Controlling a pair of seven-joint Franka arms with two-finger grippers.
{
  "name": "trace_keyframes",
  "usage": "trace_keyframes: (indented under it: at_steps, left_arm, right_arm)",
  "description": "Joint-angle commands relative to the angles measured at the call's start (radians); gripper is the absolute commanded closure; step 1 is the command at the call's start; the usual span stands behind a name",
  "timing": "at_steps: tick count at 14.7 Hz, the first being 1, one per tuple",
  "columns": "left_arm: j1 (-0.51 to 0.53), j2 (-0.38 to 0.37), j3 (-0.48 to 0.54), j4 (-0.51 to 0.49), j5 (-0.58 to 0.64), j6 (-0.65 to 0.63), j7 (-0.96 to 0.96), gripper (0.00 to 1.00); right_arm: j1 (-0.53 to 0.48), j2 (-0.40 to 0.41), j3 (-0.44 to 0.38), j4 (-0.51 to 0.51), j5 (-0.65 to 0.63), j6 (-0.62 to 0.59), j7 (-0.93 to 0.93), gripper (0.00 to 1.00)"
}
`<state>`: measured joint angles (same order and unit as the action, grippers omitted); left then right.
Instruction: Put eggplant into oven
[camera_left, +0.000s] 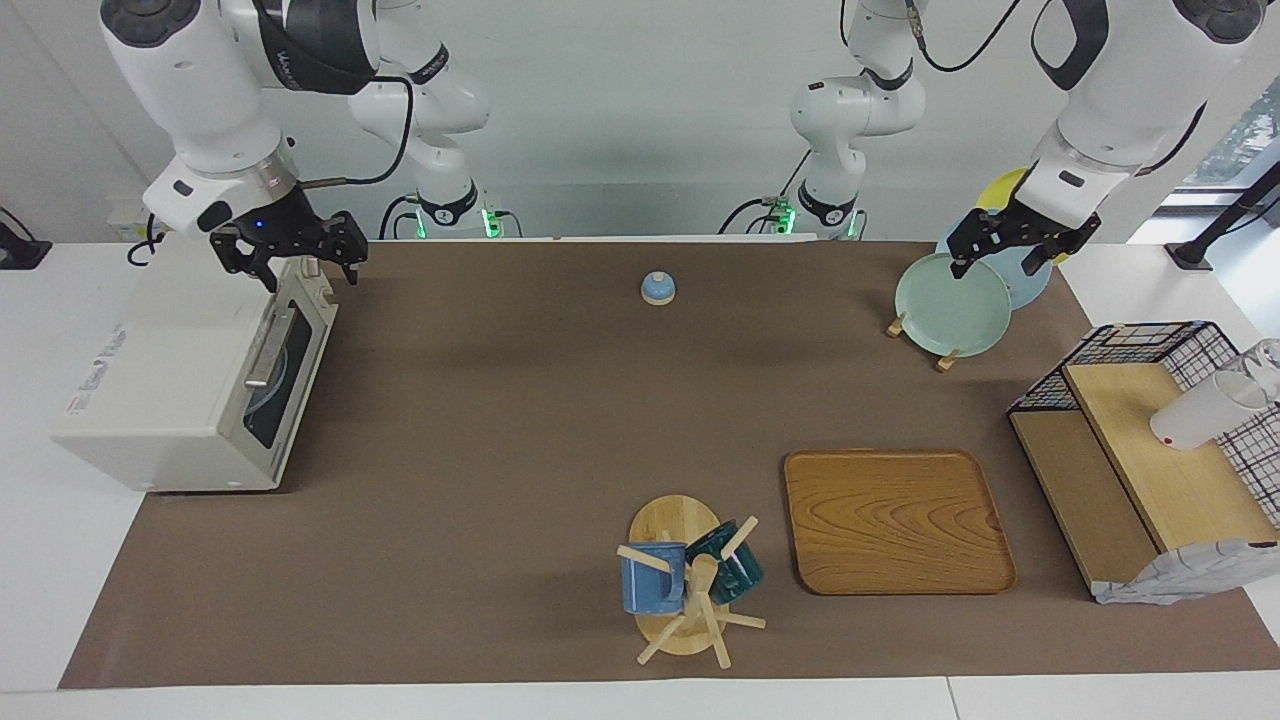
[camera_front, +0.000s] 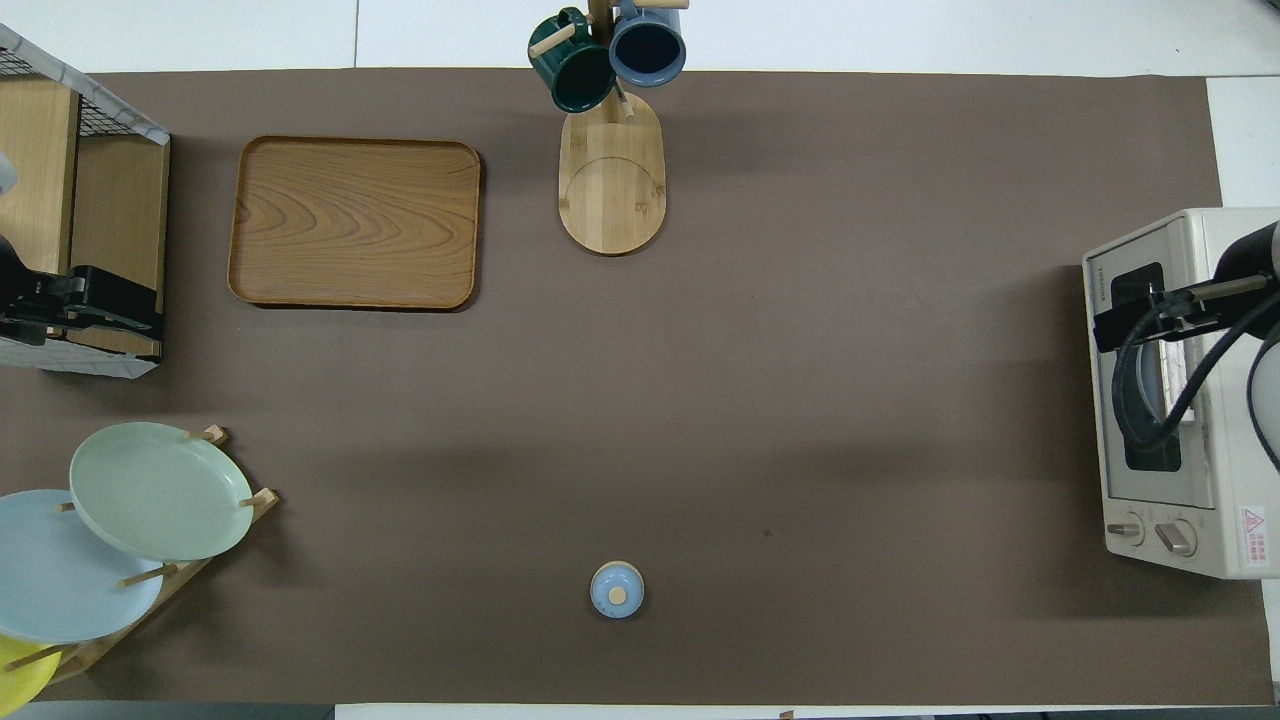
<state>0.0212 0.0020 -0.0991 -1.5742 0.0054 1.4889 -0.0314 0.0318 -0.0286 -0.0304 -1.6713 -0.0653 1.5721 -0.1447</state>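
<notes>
- the toaster oven (camera_left: 190, 385) sits closed, just below the right gripper (camera_left: 290, 262); its jaws look spread and empty
- no eggplant shows in either view; judged inside the oven or absent
- the left gripper (camera_left: 1015, 245) waits near the plate rack (camera_left: 920, 335), jaws apparently parted, empty
- next: keep clear of the door handle (camera_left: 268, 345)
</notes>
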Motion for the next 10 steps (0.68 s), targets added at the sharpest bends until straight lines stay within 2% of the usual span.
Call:
trace_keyframes:
  at_steps: [1,6,10]
  left_arm:
    - [0.006,-0.008,-0.007,0.000,0.024,-0.009,0.001,0.00]
    - [0.006,-0.008,-0.007,-0.001,0.024,-0.009,0.001,0.00]
    - [0.006,-0.008,-0.007,-0.001,0.024,-0.009,0.001,0.00]
  right_arm:
    - [-0.006,0.007,0.004,0.016,0.009,-0.004,0.016,0.00]
    - [-0.010,0.010,0.001,0.024,0.074,-0.010,0.066,0.00]
    - [-0.004,0.010,0.004,0.027,0.062,-0.060,0.067,0.00]
